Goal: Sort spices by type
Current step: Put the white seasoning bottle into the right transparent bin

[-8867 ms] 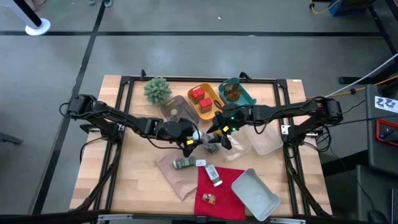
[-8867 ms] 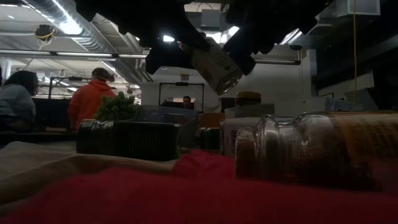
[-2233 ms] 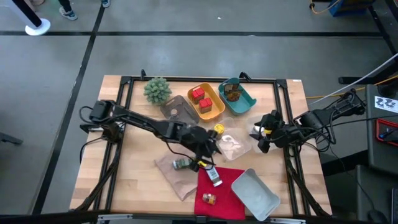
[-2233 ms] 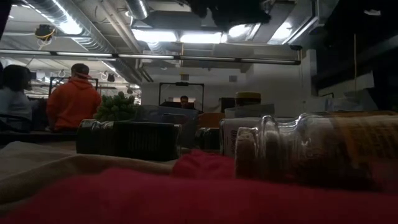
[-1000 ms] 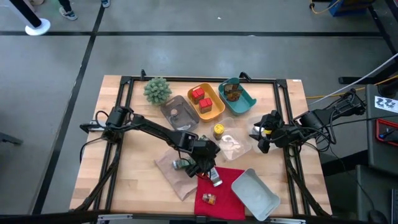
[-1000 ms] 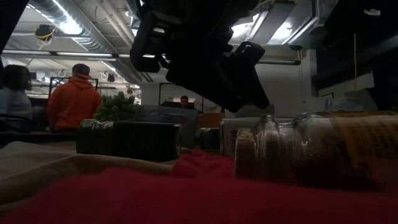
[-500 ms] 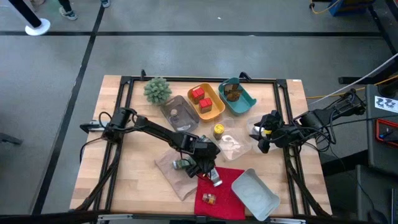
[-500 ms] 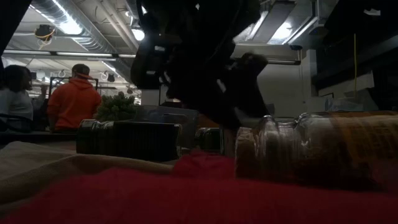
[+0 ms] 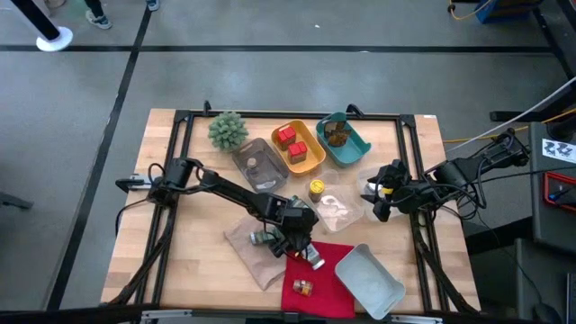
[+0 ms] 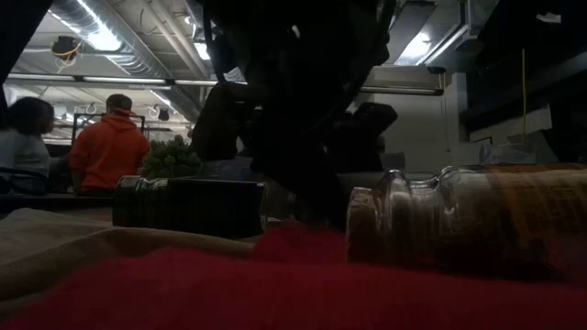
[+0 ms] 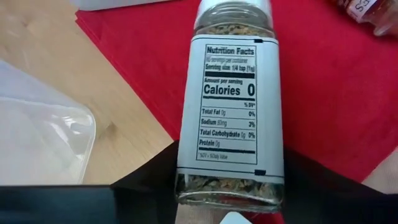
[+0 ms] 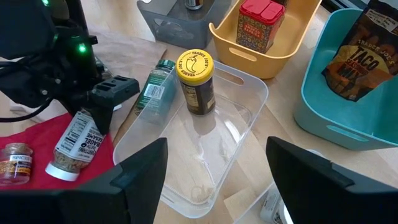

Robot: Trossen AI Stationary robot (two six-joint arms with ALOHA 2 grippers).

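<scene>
The white-capped spice jar (image 9: 311, 256) lies on the red cloth (image 9: 326, 270), the left hand (image 9: 300, 247) straddling it, fingers apart. The right hand (image 9: 376, 200) waits spread at the wooden surface's (image 9: 198, 243) edge. People sit in the room behind.

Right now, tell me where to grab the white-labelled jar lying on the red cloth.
Grip the white-labelled jar across its labelled middle, coming straight down. It lies on its side on the red cloth, so the round flanks are open; the left hand already straddles it there.
</scene>
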